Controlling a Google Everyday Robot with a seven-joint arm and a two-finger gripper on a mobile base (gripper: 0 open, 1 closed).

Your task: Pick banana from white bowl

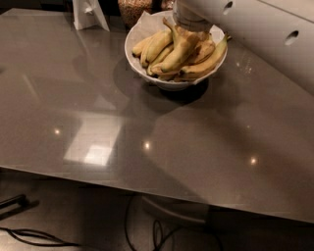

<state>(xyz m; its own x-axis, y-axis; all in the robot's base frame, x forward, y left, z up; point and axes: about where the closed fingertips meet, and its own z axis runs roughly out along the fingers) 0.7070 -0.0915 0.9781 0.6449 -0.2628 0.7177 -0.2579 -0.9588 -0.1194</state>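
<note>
We see the white bowl [131,49] on the grey worktop [88,108], full of yellow bananas. The banana [210,62], the longest one, lies along the bowl's right rim as we look. Its dark stem end pokes out past the rim. The pincer [192,28] hangs over the back of the bowl, close above the pile. We cannot tell if it is wide or narrow. A jar of grain [133,7] and a white stand [87,13] sit behind the bowl.
</note>
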